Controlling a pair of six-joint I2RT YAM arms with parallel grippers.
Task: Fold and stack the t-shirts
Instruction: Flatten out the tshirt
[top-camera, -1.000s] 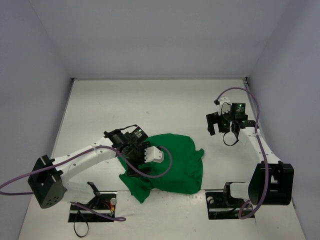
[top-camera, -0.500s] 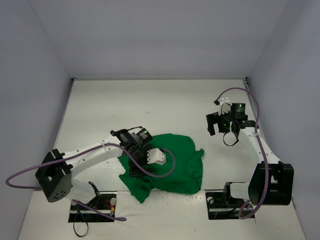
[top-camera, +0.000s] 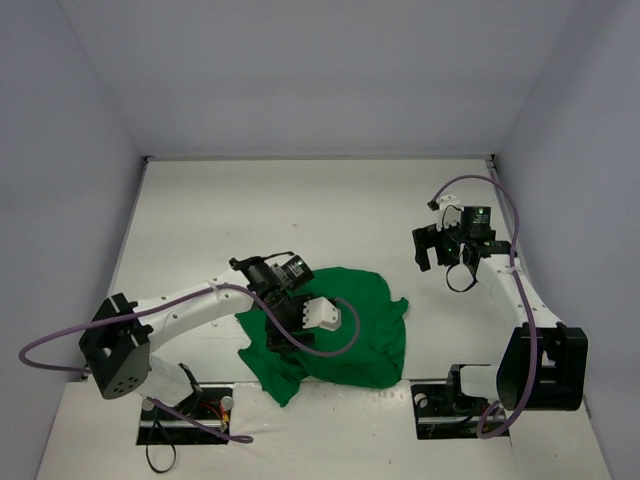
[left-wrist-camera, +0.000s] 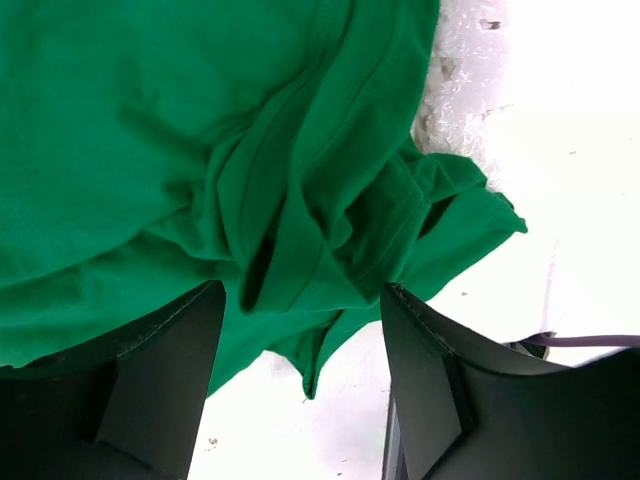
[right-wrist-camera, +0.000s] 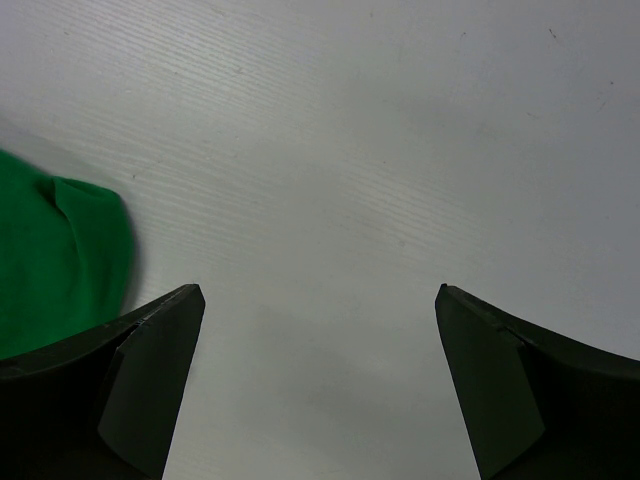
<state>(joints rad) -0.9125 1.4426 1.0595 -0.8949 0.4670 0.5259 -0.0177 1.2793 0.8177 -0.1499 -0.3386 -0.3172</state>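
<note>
— Between the left fingers sits a bunched ridge of the green t-shirt. The two fingers stand apart, one on each side of it, and nothing is pinched yet.

— So the cloth is loose?

— It looks so. The t-shirt lies crumpled on the white surface, spreading away ahead of the fingertips and off to one side. Past the ridge, a loose flap pokes out onto bare surface.

— And the right fingers?

— Wide apart, holding nothing, over bare surface. Only a rounded corner of the t-shirt shows, just outside one finger. From above, that arm is well apart from the heap.

— Which step is this, then?

— I'd judge it the very start: getting hold of the heap to spread it flat. No fold is made, and there is no stack.

— What does the next move ask?

— Probably that the left fingers come together on that ridge alone, taking an edge rather than a wad, then lift and draw it out. The right fingers would need to reach the near corner to pull the t-shirt taut.
</note>
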